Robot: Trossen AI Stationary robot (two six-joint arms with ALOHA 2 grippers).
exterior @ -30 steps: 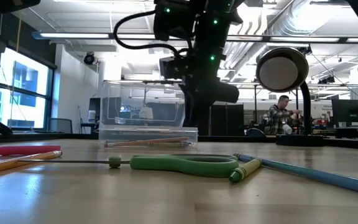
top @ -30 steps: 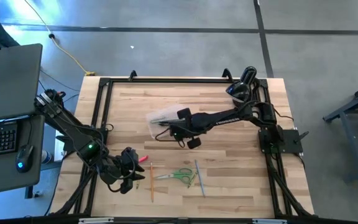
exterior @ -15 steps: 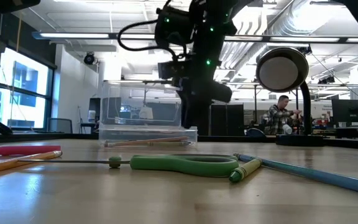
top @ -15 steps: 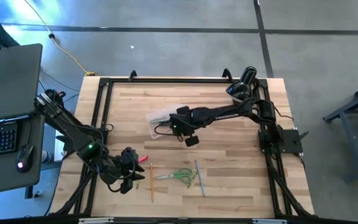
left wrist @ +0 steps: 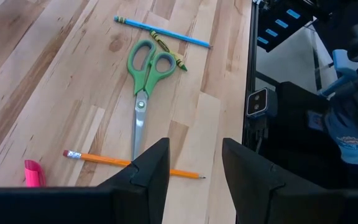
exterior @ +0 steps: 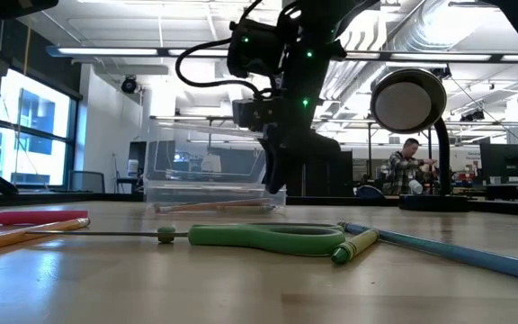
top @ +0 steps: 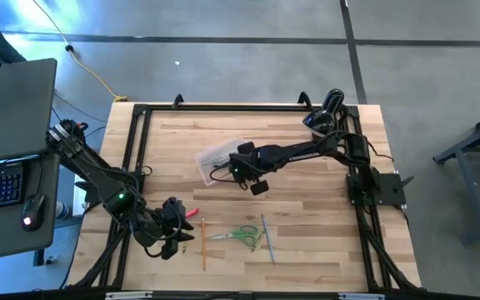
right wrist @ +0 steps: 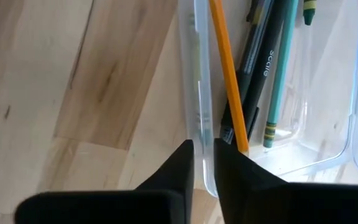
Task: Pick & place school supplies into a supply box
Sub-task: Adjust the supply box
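Right gripper [right wrist: 204, 163]: mine, fingers pinched on the supply box [top: 217, 157] wall, mid-bench.
Box contents: orange pencil [right wrist: 227, 74], dark pens.
Left gripper [left wrist: 190, 163]: spread apart, empty, near the scissors [left wrist: 145, 74].

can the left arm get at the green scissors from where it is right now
Probably yes. The left end effector hangs open near the table's front-left, and the green scissors lie flat on bare wood close ahead. Only an orange pencil lies between them, flat on the table.
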